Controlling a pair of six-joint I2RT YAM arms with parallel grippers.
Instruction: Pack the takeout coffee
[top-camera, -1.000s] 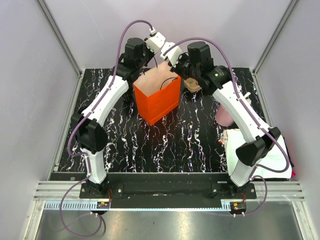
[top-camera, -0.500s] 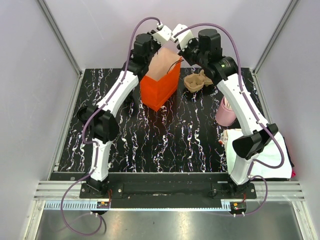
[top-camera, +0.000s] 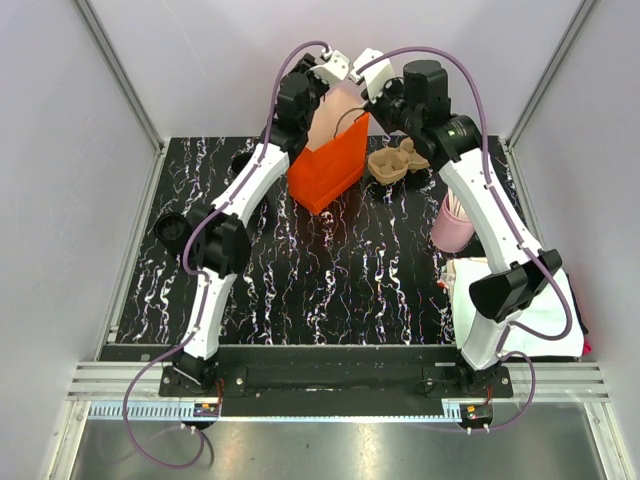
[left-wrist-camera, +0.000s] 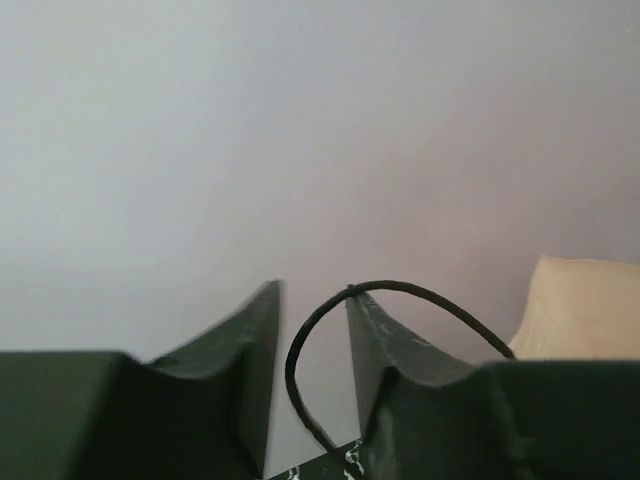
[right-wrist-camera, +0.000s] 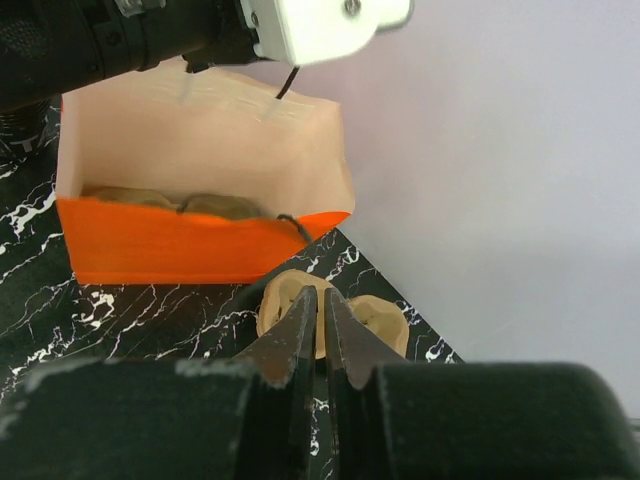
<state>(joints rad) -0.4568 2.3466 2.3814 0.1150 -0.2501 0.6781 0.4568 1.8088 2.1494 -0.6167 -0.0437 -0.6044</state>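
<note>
The left arm (top-camera: 245, 190) and right arm (top-camera: 490, 215) meet over the orange paper bag (top-camera: 328, 172), brown pulp tray (top-camera: 392, 163) just beside it.

One orange bag (top-camera: 325, 175) at twelve o'clock, one brown tray (top-camera: 390, 165) at one, one pink cup (top-camera: 448, 228) at three, one white cloth (top-camera: 550, 310) at four.

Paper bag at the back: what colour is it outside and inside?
The paper bag is orange outside, pale peach inside; right wrist view shows it best.
</note>
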